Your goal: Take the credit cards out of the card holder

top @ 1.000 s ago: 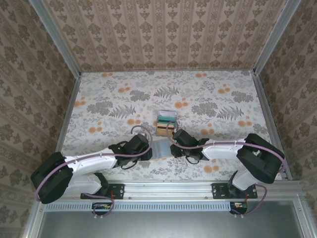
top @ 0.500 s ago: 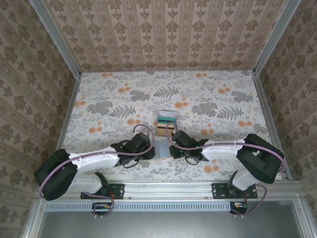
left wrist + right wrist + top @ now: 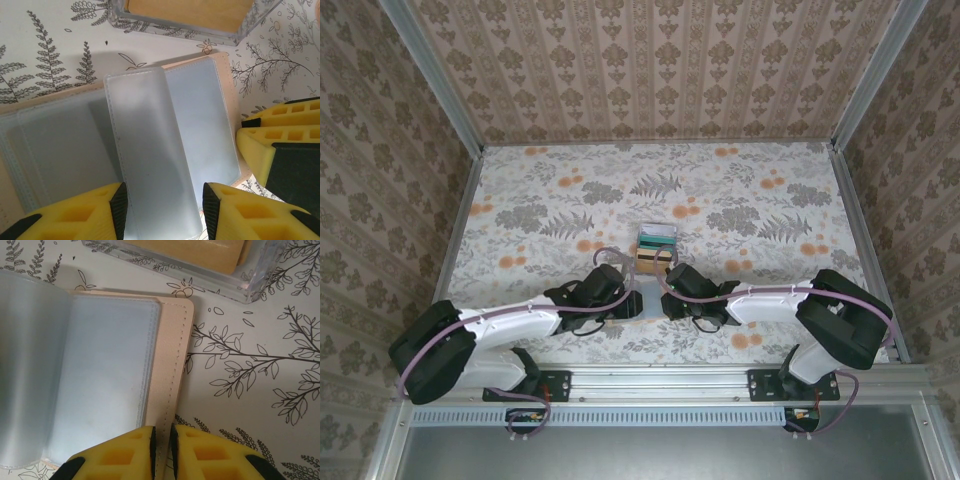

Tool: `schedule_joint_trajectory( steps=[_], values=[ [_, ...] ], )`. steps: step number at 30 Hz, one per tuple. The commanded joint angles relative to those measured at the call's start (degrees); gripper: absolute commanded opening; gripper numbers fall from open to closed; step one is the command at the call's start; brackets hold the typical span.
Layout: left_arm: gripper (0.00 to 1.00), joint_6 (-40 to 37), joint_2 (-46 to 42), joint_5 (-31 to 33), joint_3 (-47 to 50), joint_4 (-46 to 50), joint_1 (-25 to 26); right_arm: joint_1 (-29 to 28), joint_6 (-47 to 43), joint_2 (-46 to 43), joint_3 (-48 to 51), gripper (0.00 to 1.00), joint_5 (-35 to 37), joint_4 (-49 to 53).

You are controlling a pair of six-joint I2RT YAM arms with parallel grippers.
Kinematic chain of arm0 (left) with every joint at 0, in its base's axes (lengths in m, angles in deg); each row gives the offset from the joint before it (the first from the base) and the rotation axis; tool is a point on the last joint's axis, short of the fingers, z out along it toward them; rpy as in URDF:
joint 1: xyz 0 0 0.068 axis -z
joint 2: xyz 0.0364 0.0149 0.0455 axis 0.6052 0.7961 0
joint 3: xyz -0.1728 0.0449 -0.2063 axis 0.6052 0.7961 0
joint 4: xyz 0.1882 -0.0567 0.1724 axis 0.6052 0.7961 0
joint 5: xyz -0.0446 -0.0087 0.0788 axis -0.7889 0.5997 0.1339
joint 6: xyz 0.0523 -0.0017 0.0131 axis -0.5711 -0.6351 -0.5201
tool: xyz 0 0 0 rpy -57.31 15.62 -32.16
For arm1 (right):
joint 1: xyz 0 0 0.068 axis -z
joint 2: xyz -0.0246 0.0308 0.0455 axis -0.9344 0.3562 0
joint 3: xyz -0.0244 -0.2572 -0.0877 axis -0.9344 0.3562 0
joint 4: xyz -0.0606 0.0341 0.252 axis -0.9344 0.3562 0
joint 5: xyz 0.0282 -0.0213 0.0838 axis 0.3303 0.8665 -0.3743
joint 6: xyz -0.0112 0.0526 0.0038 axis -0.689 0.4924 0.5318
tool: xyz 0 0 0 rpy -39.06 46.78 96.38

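Tan-edged card holder (image 3: 200, 115) lay open on the floral table (image 3: 770, 200), just in front of the clear tray (image 3: 200, 274) holding the credit cards (image 3: 657, 246). I noted the right gripper (image 3: 162, 442) pinching the holder's tan border. The left gripper (image 3: 164, 202) was spread astride a clear sleeve (image 3: 150, 150).

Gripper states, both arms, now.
Left gripper: open, jaws either side of a clear sleeve.
Right gripper: shut on the tan edge of the card holder.
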Motion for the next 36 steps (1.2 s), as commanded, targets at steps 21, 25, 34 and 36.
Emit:
schedule_joint_trajectory(
  steps=[21, 25, 34, 36],
  values=[
    [0.49, 0.14, -4.98, 3.07, 3.48, 6.02, -2.7, -2.03, 1.73, 2.28, -0.48, 0.19, -0.94, 0.82],
    [0.49, 0.66, -4.15, 3.25, 3.6, 6.25, -2.65, -2.11, 1.73, 2.26, -0.57, 0.19, -0.94, 1.0],
    [0.49, 0.85, -2.39, -0.22, 4.38, 0.26, -2.64, -2.2, 1.68, 2.28, -1.09, 0.19, -0.94, 1.09],
    [0.49, 0.94, -1.83, -1.53, 4.49, -1.74, -2.69, -2.22, 1.73, 2.5, -1.1, 0.19, -0.94, 1.0]
  ],
)
